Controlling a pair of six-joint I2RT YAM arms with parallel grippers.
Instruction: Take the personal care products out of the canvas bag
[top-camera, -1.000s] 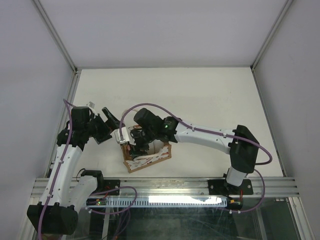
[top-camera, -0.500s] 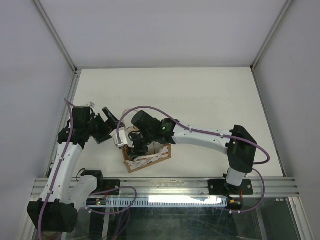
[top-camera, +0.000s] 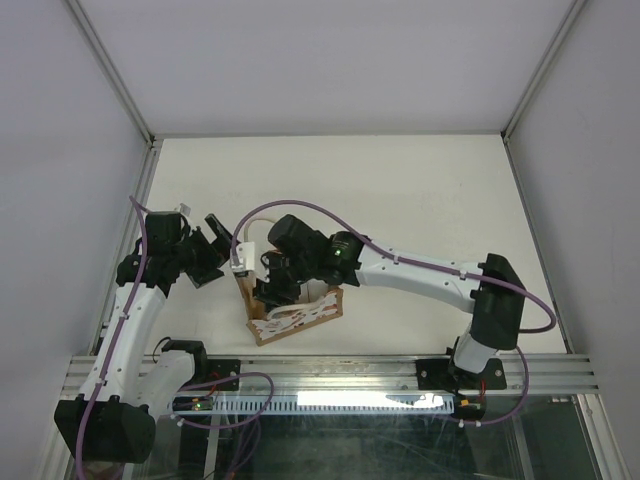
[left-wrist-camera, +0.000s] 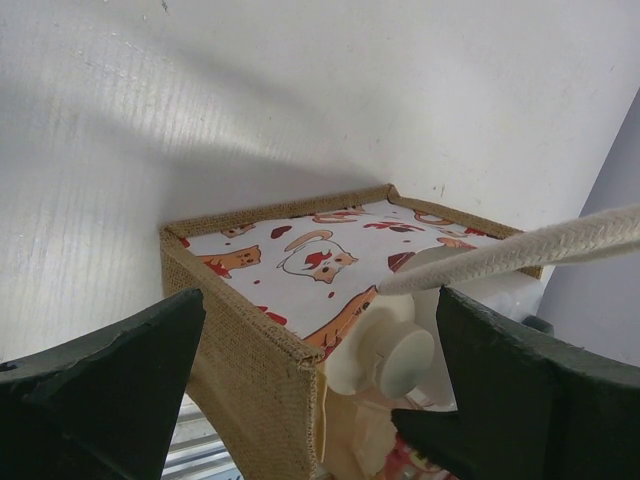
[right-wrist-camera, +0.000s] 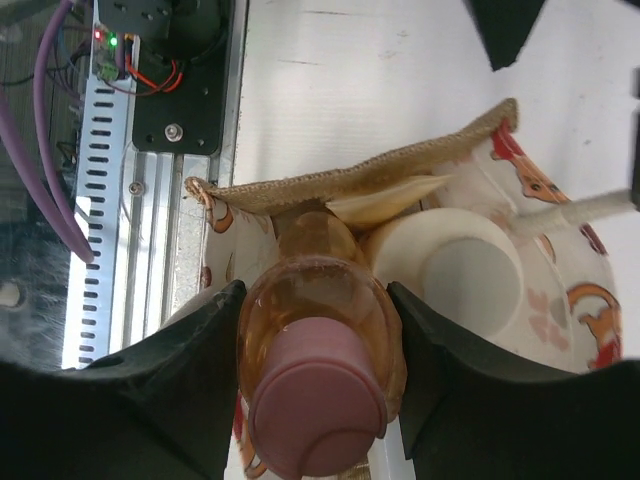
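Gripping orange bottle (right-wrist-camera: 320, 300) at canvas bag (right-wrist-camera: 350, 185) mouth, right gripper (right-wrist-camera: 318, 340) part-closed, left gripper (left-wrist-camera: 315, 375) wide open

The top camera hangs above and behind my two bases and looks down on the whole table (top-camera: 420, 190). My arms come up from the bottom edge, and the canvas bag (top-camera: 296, 318) sits small, lower left of centre. My left wrist camera looks out between the dark fingers of my left gripper (left-wrist-camera: 320, 310) at the lower corners, low and very near the bag's corner, angled across its top. My right wrist camera looks steeply down past my right gripper (right-wrist-camera: 315, 310), nearer still, with the orange bottle (right-wrist-camera: 320, 285) filling lower centre. All three share the bag; both wrist views share the beige cap (left-wrist-camera: 400, 360) and rope handle (left-wrist-camera: 520, 248).
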